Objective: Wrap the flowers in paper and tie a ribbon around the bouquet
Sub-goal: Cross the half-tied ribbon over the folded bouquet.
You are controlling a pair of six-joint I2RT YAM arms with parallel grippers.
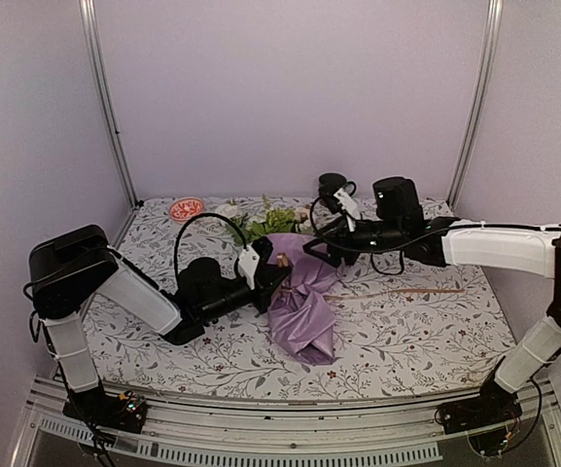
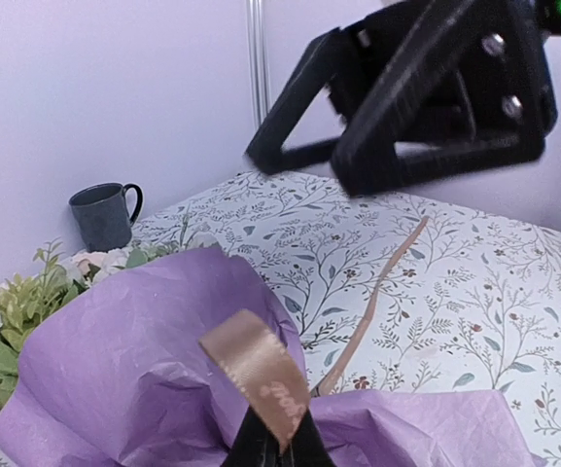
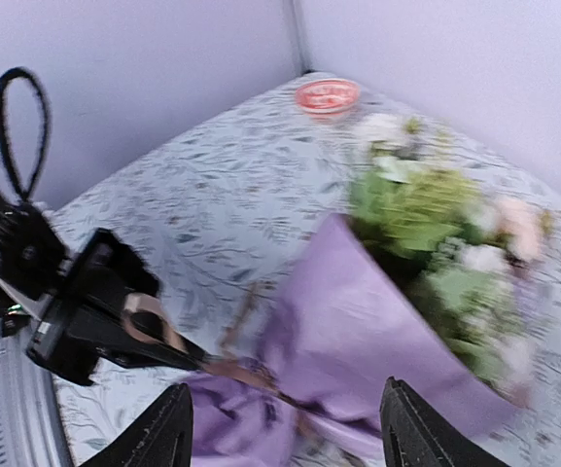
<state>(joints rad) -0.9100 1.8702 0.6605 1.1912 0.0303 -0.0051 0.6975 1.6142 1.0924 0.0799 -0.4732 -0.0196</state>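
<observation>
**Handling a limp ribbon on a soft paper bundle**

Top view. Lying at mid-table: bouquet, flowers fanned toward 11 o'clock, paper tail crumpled toward 5 o'clock. Left gripper at 9 o'clock of the waist, right gripper at 1 o'clock of it, both close in. Ribbon trailing flat along the cloth toward 3 o'clock. Judged light and soft all through.

Left wrist view. Jaws pressed together on a short folded end of ribbon, standing up at 6 o'clock over the paper. Ribbon judged limp and smooth, apt to slide out of a shallow pinch; best taken well back from the tip, across its flat. Paper thin and crinkly, likely to tear or unroll if tugged; best held only at the gathered waist. Right gripper hanging at 1 o'clock, mug at 9 o'clock beside the wall.

Right wrist view, blurred. Own fingers spread wide at 7 and 5 o'clock, nothing between them, paper beyond. Left gripper at 9 o'clock with the ribbon loop in its tips. Blooms at 3 o'clock, red dish at 12 o'clock.

Surface and room. Flat table under a floral-printed cloth, busy enough to hide a tan ribbon. Plain pale walls close on three sides, with little room past the blooms.
</observation>
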